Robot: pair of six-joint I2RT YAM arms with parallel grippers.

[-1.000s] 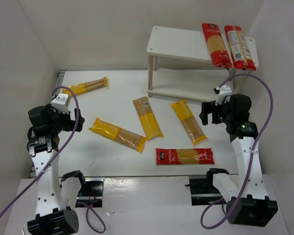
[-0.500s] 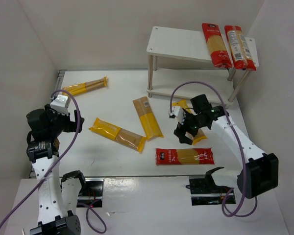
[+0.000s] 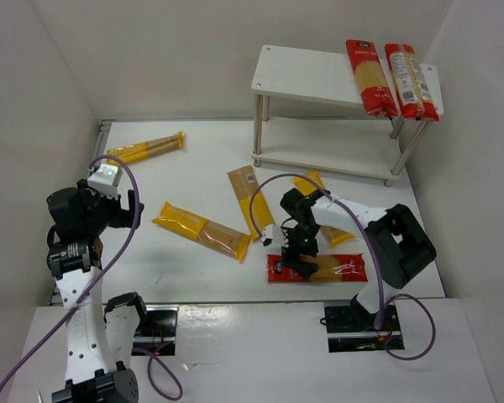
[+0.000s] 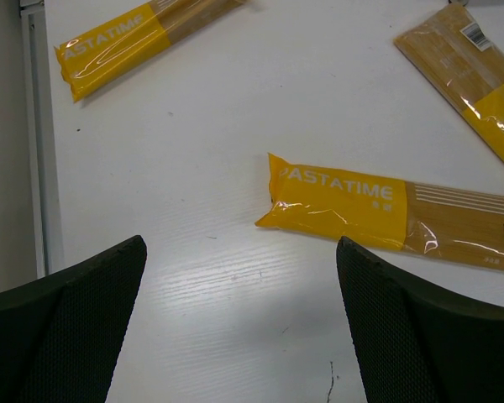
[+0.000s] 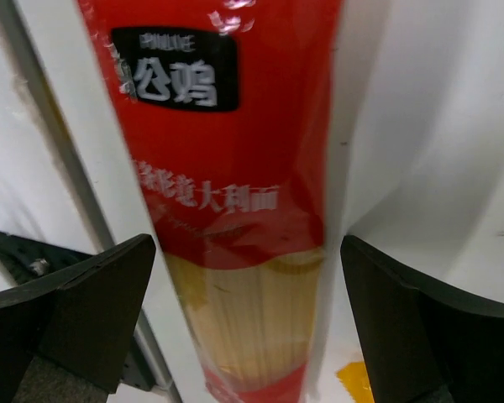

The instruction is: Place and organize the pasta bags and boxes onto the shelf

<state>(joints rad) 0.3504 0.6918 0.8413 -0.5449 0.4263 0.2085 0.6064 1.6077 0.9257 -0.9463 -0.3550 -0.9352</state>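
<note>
A red pasta pack (image 3: 328, 269) lies near the table's front edge. My right gripper (image 3: 299, 254) hangs open over its left end. In the right wrist view the red pack (image 5: 235, 168) runs between the two spread fingers (image 5: 84, 311), apart from both. Two red packs (image 3: 368, 77) lie side by side on the right of the white shelf's top board (image 3: 307, 74). Yellow packs lie on the table at the far left (image 3: 144, 149), left of centre (image 3: 202, 231), centre (image 3: 253, 201), and one partly behind the right arm (image 3: 319, 201). My left gripper (image 3: 128, 210) is open above bare table, a yellow pack (image 4: 386, 214) just ahead.
White walls close in the table on the left, back and right. The shelf's lower board (image 3: 336, 155) holds nothing. Purple cables (image 3: 260, 201) loop from both arms. A grey rail (image 5: 59, 168) runs along the table's front edge beside the red pack.
My right arm has swung from beside the shelf leftward and toward the front edge, ending low over the red pack's left end. The left arm has barely moved.
</note>
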